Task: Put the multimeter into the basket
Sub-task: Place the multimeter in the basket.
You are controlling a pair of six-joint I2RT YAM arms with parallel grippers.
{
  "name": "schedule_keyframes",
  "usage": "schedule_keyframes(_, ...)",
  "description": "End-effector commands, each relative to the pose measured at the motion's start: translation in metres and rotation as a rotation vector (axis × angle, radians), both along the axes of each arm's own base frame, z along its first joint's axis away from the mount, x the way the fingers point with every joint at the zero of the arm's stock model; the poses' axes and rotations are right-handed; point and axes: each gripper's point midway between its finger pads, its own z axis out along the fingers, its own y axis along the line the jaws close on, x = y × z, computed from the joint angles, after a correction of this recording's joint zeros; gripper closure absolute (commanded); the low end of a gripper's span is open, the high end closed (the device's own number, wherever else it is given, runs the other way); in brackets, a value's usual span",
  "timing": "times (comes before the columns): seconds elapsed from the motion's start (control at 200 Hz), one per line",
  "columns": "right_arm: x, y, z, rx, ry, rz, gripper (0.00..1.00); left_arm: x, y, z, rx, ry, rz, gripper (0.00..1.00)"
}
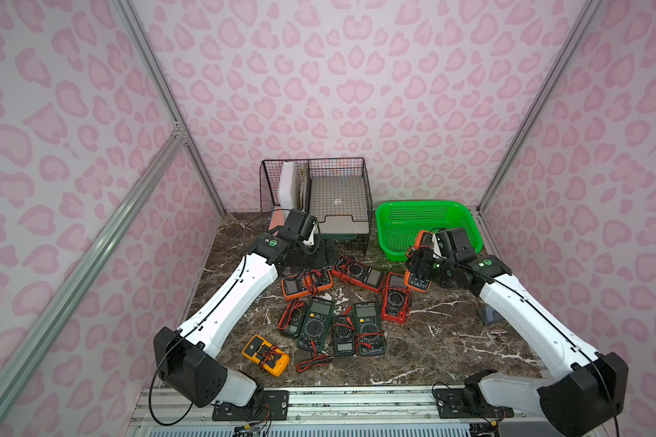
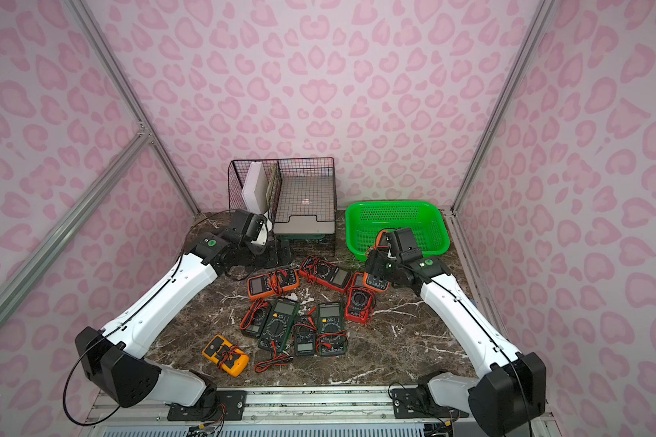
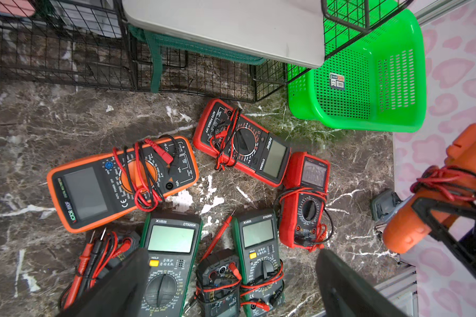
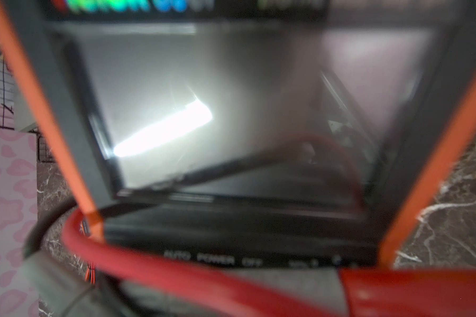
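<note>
An orange multimeter (image 1: pixel 417 284) (image 2: pixel 375 283) wrapped in red leads hangs above the table, by the near-left corner of the bright green basket (image 1: pixel 466 227) (image 2: pixel 394 206). My right gripper (image 1: pixel 420 265) (image 2: pixel 377 266) is shut on its sides. In the right wrist view its blurred screen (image 4: pixel 231 109) fills the picture. The left wrist view shows it lifted (image 3: pixel 465 164), apart from the basket (image 3: pixel 412 82). My left gripper (image 1: pixel 324 255) (image 3: pixel 231 288) stands open and holds nothing, in front of the wire organiser.
Several other multimeters lie mid-table: an orange one (image 1: pixel 306 285), a long red one (image 1: pixel 358 272), a small red one (image 1: pixel 395 299), green ones (image 1: pixel 315 321) and a yellow one (image 1: pixel 266 355). A black wire-mesh organiser (image 1: pixel 315 196) stands at the back, left of the basket.
</note>
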Motion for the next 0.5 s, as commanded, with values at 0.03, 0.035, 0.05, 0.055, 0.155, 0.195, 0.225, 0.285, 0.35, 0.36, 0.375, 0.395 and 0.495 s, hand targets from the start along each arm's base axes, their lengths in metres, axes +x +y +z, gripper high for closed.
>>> schedule_keyframes(0.03,0.051,0.007,0.019,0.017,-0.101,0.027,0.74,0.011,0.004,0.004,0.045,-0.033,-0.025,0.02)
schedule_keyframes(0.035,0.052,0.008,0.020,0.017,-0.101,0.030,0.74,0.012,0.004,0.004,0.045,-0.033,-0.025,0.02)
schedule_keyframes(0.05,0.058,0.008,0.020,0.015,-0.102,0.031,0.74,0.013,0.004,0.005,0.045,-0.037,-0.026,0.01)
schedule_keyframes(0.055,0.059,0.008,0.020,0.014,-0.102,0.032,0.74,0.014,0.004,0.006,0.044,-0.038,-0.025,0.01)
schedule_keyframes(0.155,0.096,0.012,0.024,-0.016,-0.117,0.049,0.74,0.021,0.004,0.006,0.032,-0.035,-0.027,0.02)
schedule_keyframes(0.195,0.110,0.012,0.021,-0.030,-0.109,0.046,0.74,0.024,0.003,0.006,0.025,-0.037,-0.030,0.02)
schedule_keyframes(0.225,0.121,0.012,0.019,-0.037,-0.105,0.047,0.74,0.026,0.002,0.006,0.019,-0.039,-0.036,0.01)
schedule_keyframes(0.285,0.140,0.012,0.014,-0.052,-0.089,0.051,0.74,0.030,0.001,0.006,0.014,-0.053,-0.045,0.02)
schedule_keyframes(0.35,0.161,0.012,0.011,-0.066,-0.080,0.052,0.75,0.037,0.000,0.006,0.008,-0.071,-0.057,0.01)
schedule_keyframes(0.36,0.164,0.013,0.008,-0.070,-0.075,0.053,0.75,0.038,0.000,0.006,0.009,-0.074,-0.058,0.02)
schedule_keyframes(0.375,0.169,0.013,0.005,-0.074,-0.072,0.052,0.75,0.039,0.000,0.006,0.009,-0.075,-0.060,0.01)
schedule_keyframes(0.395,0.175,0.013,0.003,-0.079,-0.070,0.053,0.75,0.040,0.000,0.006,0.008,-0.078,-0.063,0.01)
schedule_keyframes(0.495,0.199,0.013,-0.013,-0.115,-0.051,0.049,0.75,0.045,0.000,0.004,0.006,-0.076,-0.073,0.01)
